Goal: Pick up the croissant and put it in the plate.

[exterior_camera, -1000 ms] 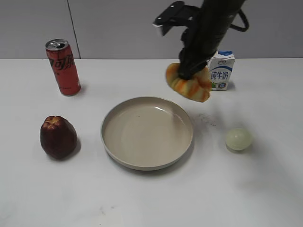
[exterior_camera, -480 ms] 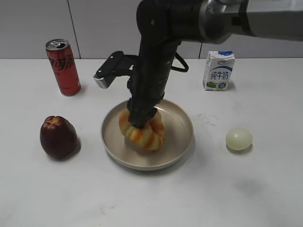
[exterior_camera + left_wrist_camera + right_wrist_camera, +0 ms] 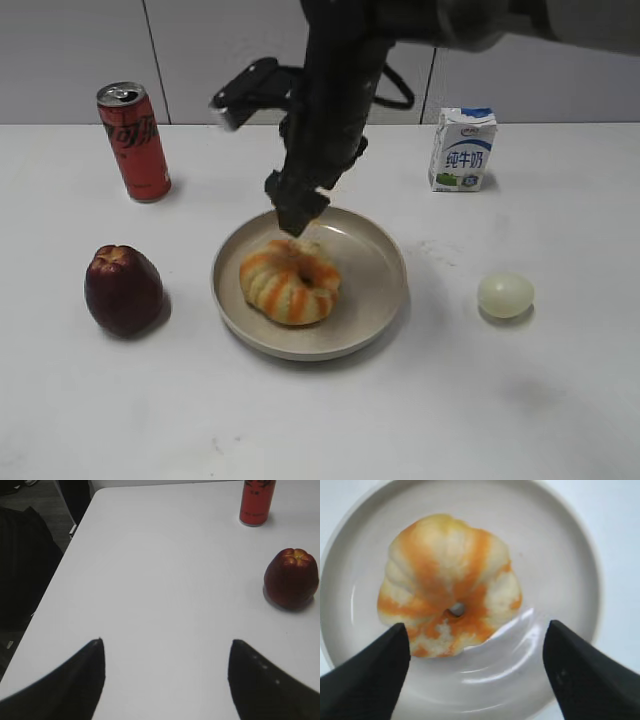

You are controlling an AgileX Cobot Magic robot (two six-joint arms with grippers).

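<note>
The white counter (image 3: 560, 400) carries a wide beige plate (image 3: 375, 300) near its middle, and above the plate's far rim hangs the right tool (image 3: 297, 215), spread wide and empty with its two dark fingers (image 3: 367, 680) framing the plate from above in the wrist view, while the left tool (image 3: 165, 680) is also spread wide over bare counter, holding nothing. The striped orange and yellow croissant (image 3: 290, 281) lies inside the plate, left of its centre and clear of the tool. Around the plate stand a red can (image 3: 133, 142) at the far left, a dark red apple (image 3: 122, 289) just left of the plate, a milk carton (image 3: 462, 150) at the far right, and a small pale ball (image 3: 505, 295) to the right.
</note>
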